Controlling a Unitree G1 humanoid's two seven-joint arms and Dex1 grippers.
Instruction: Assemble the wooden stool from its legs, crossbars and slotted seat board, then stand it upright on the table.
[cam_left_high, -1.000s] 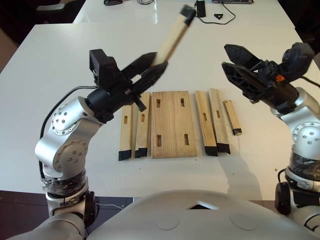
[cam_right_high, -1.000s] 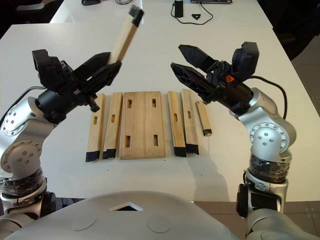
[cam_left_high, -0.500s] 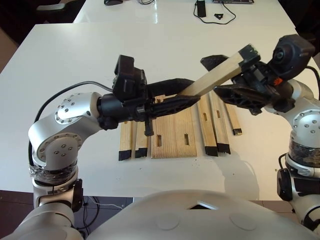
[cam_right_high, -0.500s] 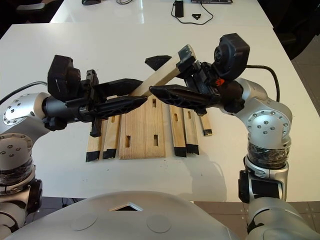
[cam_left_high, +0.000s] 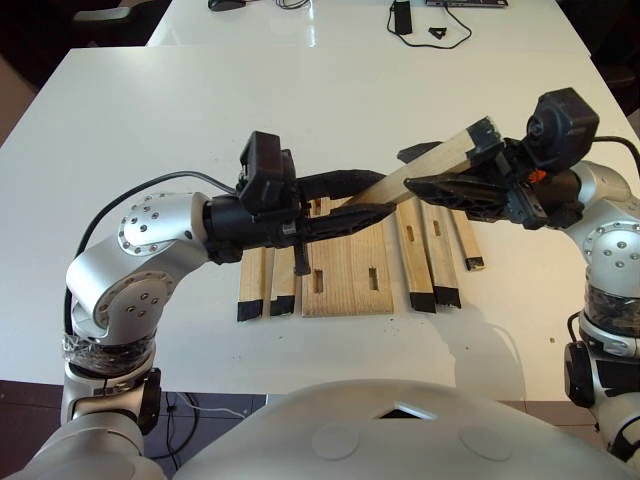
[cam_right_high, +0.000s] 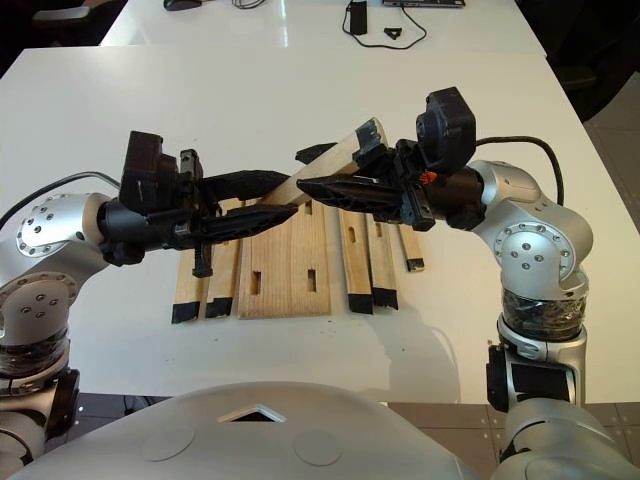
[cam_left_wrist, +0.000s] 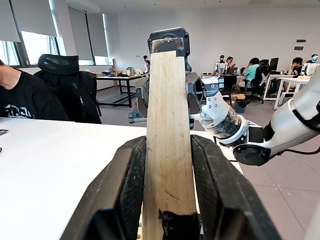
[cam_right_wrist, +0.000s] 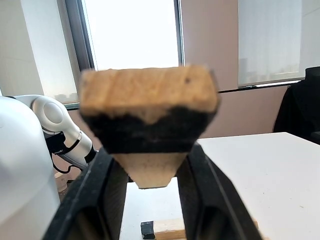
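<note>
Nearest lot, lying flat on the white table (cam_left_high: 150, 120): we are logging the slotted seat board (cam_left_high: 345, 250), with two black-tipped legs just beside it on the left (cam_left_high: 270, 268) and two more on the right (cam_left_high: 425, 248). A short crossbar (cam_left_high: 465, 235) is lying next to the right-hand pair.

Item in hand: one further crossbar (cam_left_high: 430, 160) is hanging in the air above the far half of the seat board. It is tilting upward toward the robot's right, clear of the table.

Handling, as we are judging it: a stiff, light bar of plain wood that is not going to flex or crush. Its smooth flat faces are asking for a pinch across the two broad sides. Grips near each end are giving the best control of its angle for slotting.

Left gripper (cam_left_high: 385, 195): its fingers are clamping the lower end of the crossbar, one pad on each broad face (cam_left_wrist: 131, 185).

Right gripper (cam_left_high: 410, 170): its fingers are closing in around the upper, black-tipped end. In the right wrist view they are pressing against both flanks (cam_right_wrist: 107, 185), so we are rating this a two-handed hold.
</note>
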